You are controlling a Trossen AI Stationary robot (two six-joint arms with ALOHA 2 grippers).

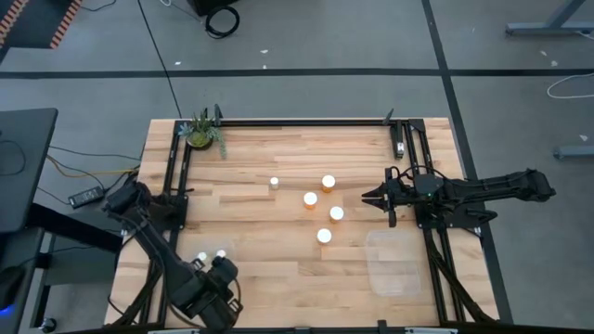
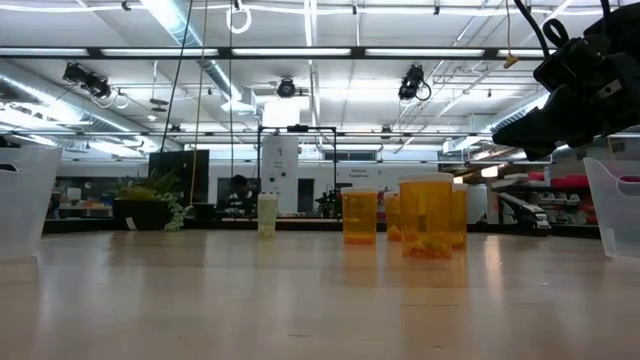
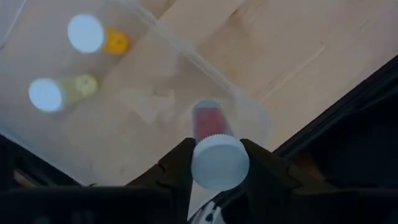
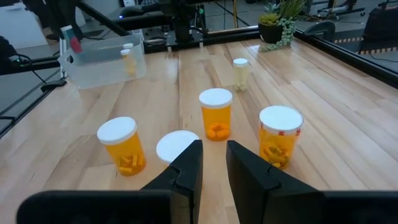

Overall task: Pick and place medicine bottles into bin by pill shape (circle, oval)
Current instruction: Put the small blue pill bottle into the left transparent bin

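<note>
My left gripper [image 3: 217,155] is at the table's near left [image 1: 223,278], shut on a medicine bottle [image 3: 209,121] with a white cap and reddish contents. It holds the bottle over the near corner of a clear bin [image 3: 186,59]. Two white-capped bottles [image 3: 86,33] [image 3: 46,93] stand in that bin. Several more bottles stand on their bases mid-table: a small whitish one [image 1: 275,183] and orange ones [image 1: 329,182] [image 1: 311,199] [image 1: 337,213] [image 1: 324,236]. My right gripper [image 4: 214,163] hovers at the right, level, facing the orange bottles. Its fingers are a narrow gap apart with nothing between them. My left gripper pinches the bottle's white cap [image 3: 217,163] between its two fingers, one on each side of the cap's rim. The fingers come from above, pointing down. The bottle hangs upright below them, lifted clear over the bin.
A second clear bin [image 1: 394,260] lies at the near right. A green potted plant [image 1: 202,133] stands at the far left corner. A dark frame rail [image 1: 306,122] runs along the far edge and down both sides. Bare wood lies between the bottles and the near edge.
</note>
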